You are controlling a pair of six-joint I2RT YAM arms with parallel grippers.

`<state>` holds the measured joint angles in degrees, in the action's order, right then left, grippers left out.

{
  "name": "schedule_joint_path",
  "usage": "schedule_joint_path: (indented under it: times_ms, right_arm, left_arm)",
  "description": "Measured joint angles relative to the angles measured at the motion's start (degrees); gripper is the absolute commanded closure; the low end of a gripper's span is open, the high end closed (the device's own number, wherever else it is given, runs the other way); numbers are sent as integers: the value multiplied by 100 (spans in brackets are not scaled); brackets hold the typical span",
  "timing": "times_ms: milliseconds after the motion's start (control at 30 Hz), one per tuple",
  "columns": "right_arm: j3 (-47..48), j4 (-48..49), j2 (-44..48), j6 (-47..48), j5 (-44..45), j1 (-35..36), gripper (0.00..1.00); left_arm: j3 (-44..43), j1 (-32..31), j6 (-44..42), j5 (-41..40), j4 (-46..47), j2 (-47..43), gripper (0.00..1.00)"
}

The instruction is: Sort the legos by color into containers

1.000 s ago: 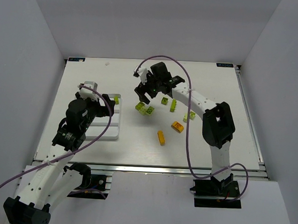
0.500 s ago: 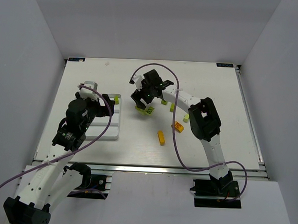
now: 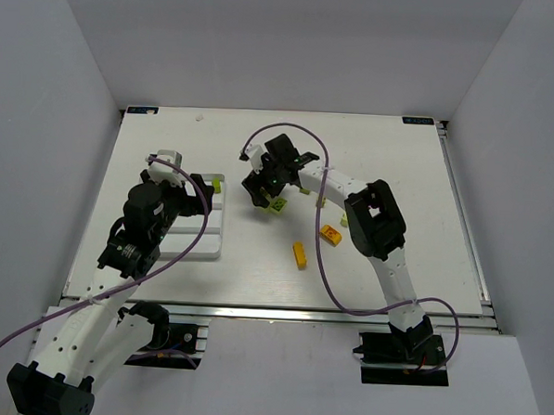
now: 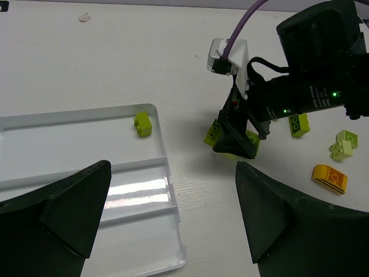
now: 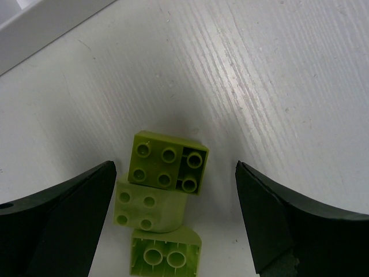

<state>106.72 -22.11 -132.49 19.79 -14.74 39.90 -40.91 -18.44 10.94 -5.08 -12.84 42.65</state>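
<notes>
My right gripper (image 3: 263, 195) is open and low over a cluster of three lime green legos (image 3: 278, 205) on the table, right of the tray. In the right wrist view the cluster (image 5: 168, 163) lies between the open fingers (image 5: 69, 213) without touching them. One more green lego (image 4: 142, 124) lies in the far compartment of the white divided tray (image 4: 86, 144). My left gripper (image 3: 203, 199) is open and empty above the tray's (image 3: 201, 243) right edge. Two orange-yellow legos (image 3: 300, 255) (image 3: 330, 234) and a few more green ones (image 3: 321, 199) lie to the right.
The right arm's forearm and purple cable (image 3: 304, 135) arch over the middle of the table. Walls enclose the table on three sides. A small white scrap (image 4: 85, 17) lies at the far left of the table.
My right gripper has moved down onto the cluster of green legos, still open. The left arm and the tray have not moved.
</notes>
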Motion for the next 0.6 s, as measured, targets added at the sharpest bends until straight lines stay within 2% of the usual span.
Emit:
schedule_joint_path:
  times_ms: [100, 333, 533, 600]
  right_arm:
    - [-17, 20, -11, -9, 4, 24, 12]
    - [-72, 164, -11, -15, 125, 111, 24]
    - [-116, 162, -15, -28, 260, 188, 39]
    - [-116, 164, -15, -35, 275, 192, 49]
  left_arm:
    - [0, 0, 0, 2, 2, 0, 2]
    - [0, 0, 0, 4, 2, -2, 2]
    - [11, 0, 0, -7, 2, -52, 2]
    - [20, 0, 0, -7, 4, -83, 2]
